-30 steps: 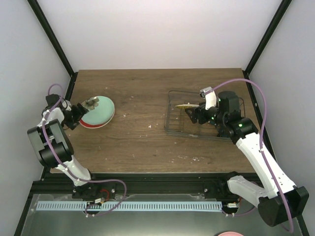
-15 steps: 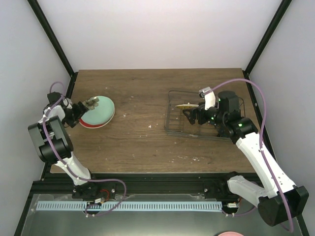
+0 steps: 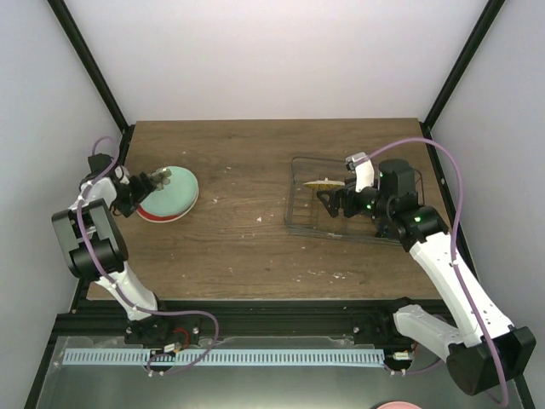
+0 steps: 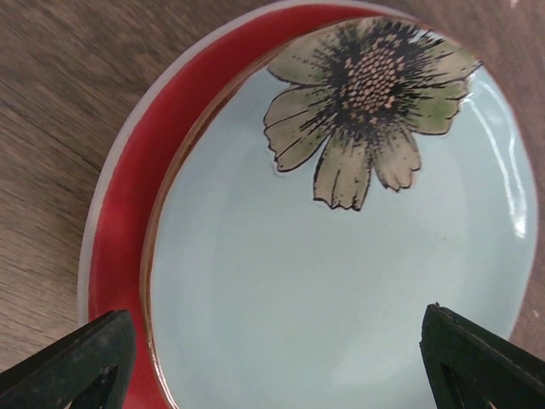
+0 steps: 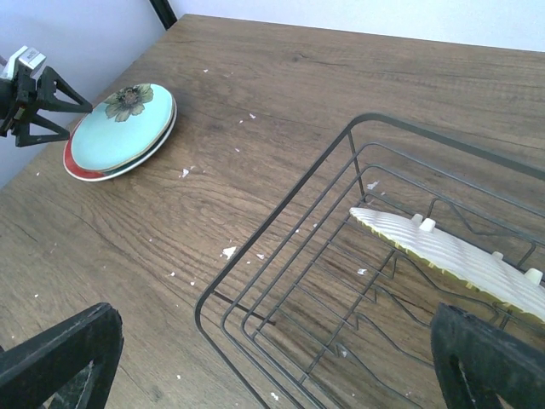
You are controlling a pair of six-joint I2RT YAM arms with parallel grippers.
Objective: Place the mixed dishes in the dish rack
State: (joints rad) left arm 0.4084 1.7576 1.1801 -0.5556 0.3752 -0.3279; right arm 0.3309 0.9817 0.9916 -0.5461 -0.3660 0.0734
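Top external view: the green plate [image 3: 173,189] sits on the red plate [image 3: 153,216], left of frame. The yellow plate [image 3: 324,182] rests in the rack [image 3: 291,194], right. The left fingers [image 4: 72,358] and right fingers [image 5: 64,354] are wide, empty. Left should pinch only the green rim.

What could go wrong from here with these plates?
1. The mint plate lies stacked on the red plate, and the open left fingers are at its edge. They might pinch both plates or shove the stack.
2. The yellow plate leans loose in the rack, with the open right fingers close by. A knock could tip it over.
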